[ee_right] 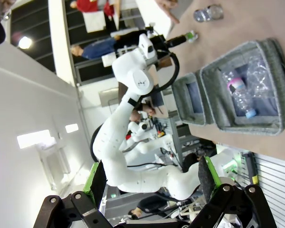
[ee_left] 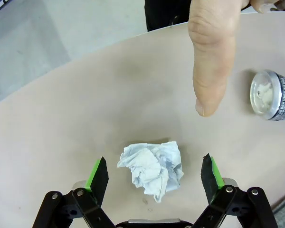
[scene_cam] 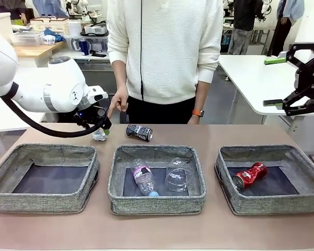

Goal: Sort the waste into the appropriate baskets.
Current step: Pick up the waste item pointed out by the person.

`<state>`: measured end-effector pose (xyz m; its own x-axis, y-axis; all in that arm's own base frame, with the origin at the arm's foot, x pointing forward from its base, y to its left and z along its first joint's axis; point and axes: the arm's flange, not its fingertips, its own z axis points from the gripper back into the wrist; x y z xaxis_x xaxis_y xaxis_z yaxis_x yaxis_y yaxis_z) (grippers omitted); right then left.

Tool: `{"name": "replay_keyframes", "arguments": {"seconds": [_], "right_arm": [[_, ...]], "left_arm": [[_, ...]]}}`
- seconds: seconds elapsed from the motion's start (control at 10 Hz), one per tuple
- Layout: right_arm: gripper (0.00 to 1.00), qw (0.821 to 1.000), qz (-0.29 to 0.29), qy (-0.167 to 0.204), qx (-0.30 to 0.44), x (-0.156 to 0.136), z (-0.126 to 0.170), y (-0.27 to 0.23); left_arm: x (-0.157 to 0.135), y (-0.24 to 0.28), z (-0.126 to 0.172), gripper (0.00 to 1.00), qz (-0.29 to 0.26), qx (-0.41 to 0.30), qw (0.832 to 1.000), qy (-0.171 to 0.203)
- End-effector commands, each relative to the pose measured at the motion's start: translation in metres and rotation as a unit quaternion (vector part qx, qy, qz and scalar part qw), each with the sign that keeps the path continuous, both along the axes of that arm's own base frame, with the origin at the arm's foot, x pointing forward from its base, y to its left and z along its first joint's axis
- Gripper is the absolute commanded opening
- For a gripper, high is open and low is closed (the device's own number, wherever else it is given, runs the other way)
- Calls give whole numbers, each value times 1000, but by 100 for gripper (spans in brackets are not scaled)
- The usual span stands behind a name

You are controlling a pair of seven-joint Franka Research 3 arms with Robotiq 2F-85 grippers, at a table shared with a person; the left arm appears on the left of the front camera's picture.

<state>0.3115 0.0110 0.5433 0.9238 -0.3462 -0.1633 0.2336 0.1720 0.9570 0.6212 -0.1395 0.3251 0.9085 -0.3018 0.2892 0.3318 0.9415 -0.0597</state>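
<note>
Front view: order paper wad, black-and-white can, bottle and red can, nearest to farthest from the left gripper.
From the left gripper:
1. White paper wad, just below it.
2. Crushed black-and-white can, on the table, toward the middle.
3. Clear bottle, in the middle basket.
4. Crushed red can, in the right basket.

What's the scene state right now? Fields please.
left gripper: open, fingers either side of white paper wad on the table
right gripper: open, raised, holding nothing
middle basket: clear bottle, clear plastic cup
right basket: crushed red can
loose on table: black-and-white can, on its side
person's hand: finger pointing down beside the wad
</note>
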Motion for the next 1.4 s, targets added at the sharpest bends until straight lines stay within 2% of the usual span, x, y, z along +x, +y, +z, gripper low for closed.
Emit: {"name": "replay_keyframes", "arguments": {"seconds": [0.0, 0.2, 0.3, 0.4, 0.5, 0.6, 0.8, 0.9, 1.0, 1.3], "right_arm": [[100, 1000, 0, -7, 11, 1, 3, 1], [100, 1000, 0, -7, 11, 1, 3, 1], [100, 1000, 0, -7, 11, 1, 3, 1], [100, 1000, 0, -7, 11, 1, 3, 1], [100, 1000, 0, -7, 11, 1, 3, 1], [100, 1000, 0, -7, 11, 1, 3, 1], [100, 1000, 0, -7, 11, 1, 3, 1], [100, 1000, 0, -7, 11, 1, 3, 1], [100, 1000, 0, -7, 11, 1, 3, 1], [100, 1000, 0, -7, 11, 1, 3, 1]], "left_arm": [[0, -3, -2, 100, 12, 9, 1000, -12], [0, -2, -3, 100, 18, 10, 1000, -11], [-1, -2, -3, 82, 20, 16, 1000, -9], [-1, -2, -4, 41, 25, 16, 1000, -8], [-1, -2, -5, 24, 26, 17, 1000, -6], [-2, -2, -6, 0, 22, 20, 1000, -3], [-3, -1, -6, 0, 18, 25, 999, 5], [-3, -1, -7, 6, 19, 28, 999, 6], [-4, -1, -6, 0, 17, 29, 999, 5], [-6, 0, -6, 0, 14, 37, 999, 7]]}}
